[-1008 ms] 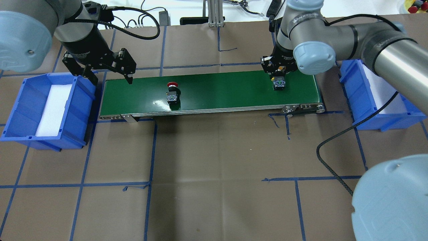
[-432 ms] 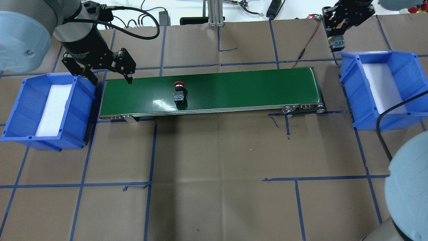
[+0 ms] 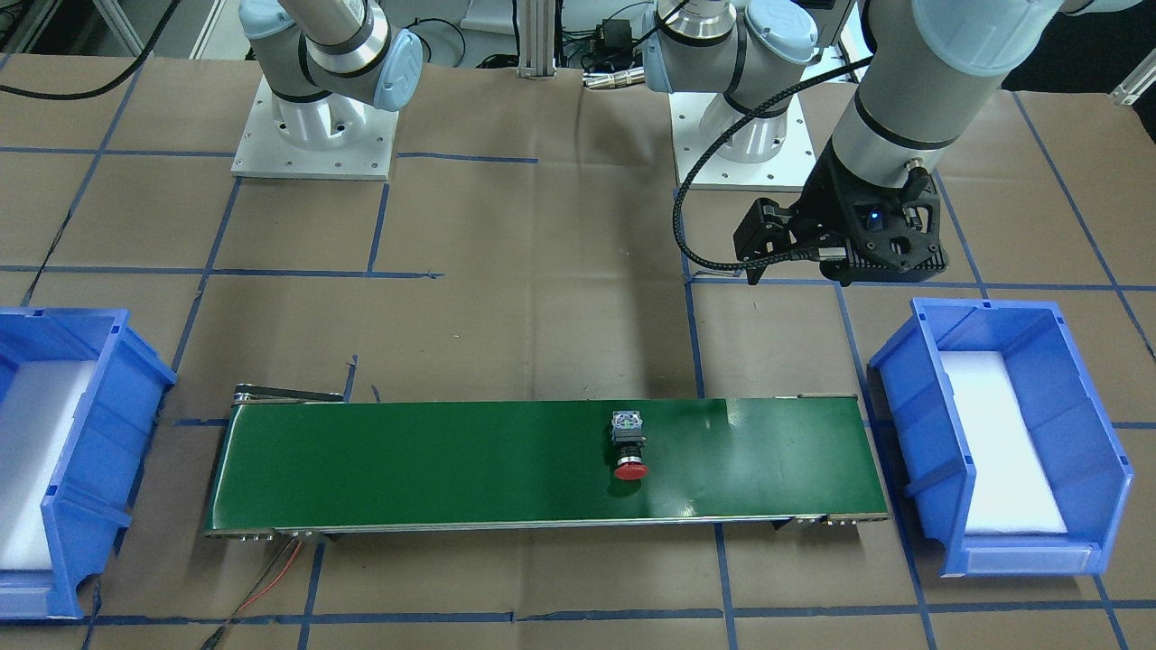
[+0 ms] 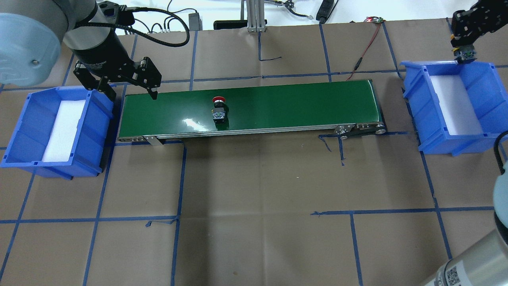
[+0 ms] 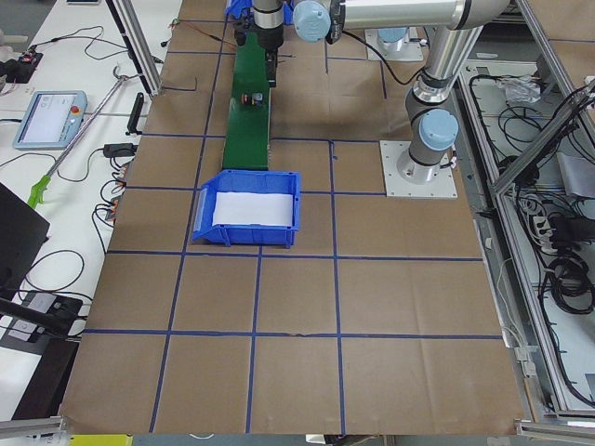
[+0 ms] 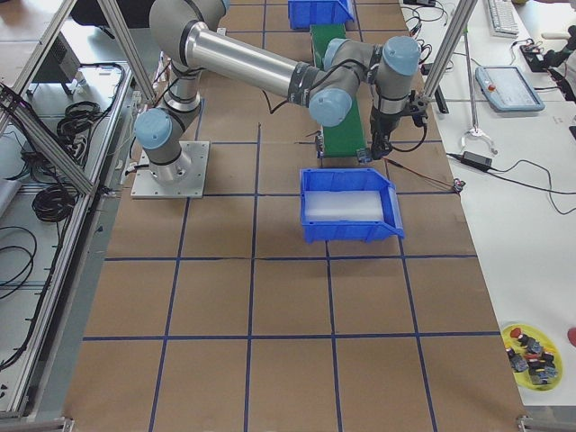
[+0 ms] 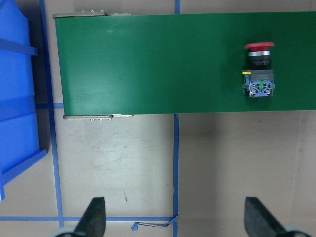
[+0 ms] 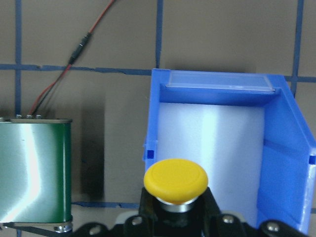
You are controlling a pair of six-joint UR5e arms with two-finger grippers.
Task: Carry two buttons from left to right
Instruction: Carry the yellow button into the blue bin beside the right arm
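The red button (image 4: 219,108) lies on its side on the green conveyor belt (image 4: 278,99), left of the belt's middle; the left wrist view shows the same red button (image 7: 259,69). My left gripper (image 4: 132,94) hangs open and empty over the belt's left end, with its fingertips (image 7: 94,217) spread wide. The yellow button (image 8: 175,181) is held in the air over the far rim of the right blue bin (image 8: 281,143). My right gripper (image 4: 462,48) is shut on it.
A left blue bin (image 4: 24,131) with a white foam liner stands beside the belt's left end. The right bin (image 4: 488,103) has the same liner. A red and black wire (image 4: 363,55) runs from the belt's right end to the table's far edge.
My right gripper lifted the yellow button off the belt's right end and carried it right to the right bin. The red button travelled right along the belt. The left gripper stayed put.
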